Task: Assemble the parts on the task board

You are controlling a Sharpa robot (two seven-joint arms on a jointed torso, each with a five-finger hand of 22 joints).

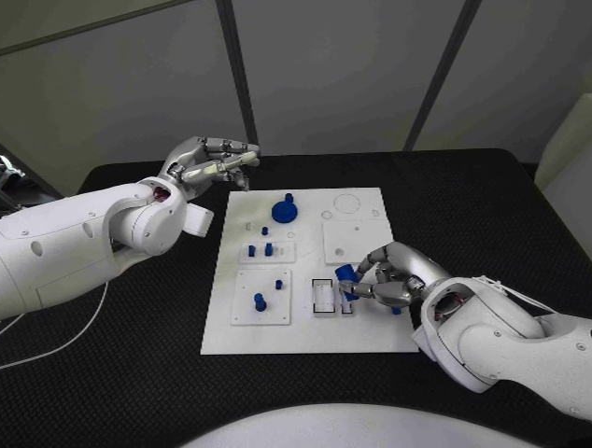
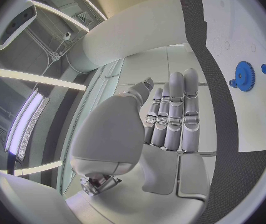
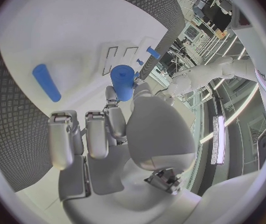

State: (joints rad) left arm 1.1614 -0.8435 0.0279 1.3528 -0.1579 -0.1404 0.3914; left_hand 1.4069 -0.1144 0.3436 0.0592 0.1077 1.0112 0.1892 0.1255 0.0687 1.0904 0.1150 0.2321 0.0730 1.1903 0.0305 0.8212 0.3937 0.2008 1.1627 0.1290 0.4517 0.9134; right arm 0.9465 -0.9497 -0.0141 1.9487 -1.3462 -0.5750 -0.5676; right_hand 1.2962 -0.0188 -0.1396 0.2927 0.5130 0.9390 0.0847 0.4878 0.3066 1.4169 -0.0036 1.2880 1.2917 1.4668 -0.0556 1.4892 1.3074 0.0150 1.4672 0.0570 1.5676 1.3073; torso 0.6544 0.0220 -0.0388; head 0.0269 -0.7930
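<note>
**A:** Nearest you, your right hand (image 1: 384, 278) had a short blue cylinder (image 3: 123, 81) pinched at the fingertips, over the near right part of the task board (image 1: 357, 327), just beside the narrow rectangular slots (image 1: 323, 296). What worried you there?

**B:** The grip. It looked like a tip pinch, and the wrist view showed the cylinder standing out past the fingers. If you had pushed it down a little off its seat, my guess is it would have tilted or slipped out of the pinch and rolled across the board.

**A:** And the second blue cylinder (image 3: 46, 82)?

**B:** That one lay loose on the board close to the same hand. A low sweep of your fingers could have knocked it off onto the black surface (image 1: 512, 215).

**A:** Further out?

**B:** The middle of the board carried small blue pegs (image 1: 260, 249) already standing, with two more pegs (image 1: 259, 301) in the near left plate. I would say a heavy press on the board could have shaken them, though I could not tell how firmly they sat.

**A:** And at the far side?

**B:** Your left hand (image 1: 213, 163) hung off the board's far left corner, fingers extended side by side and holding nothing. The blue gear (image 1: 284, 209) sat near it on the board. You risked little there unless that arm swung inward and brushed the gear.
</note>
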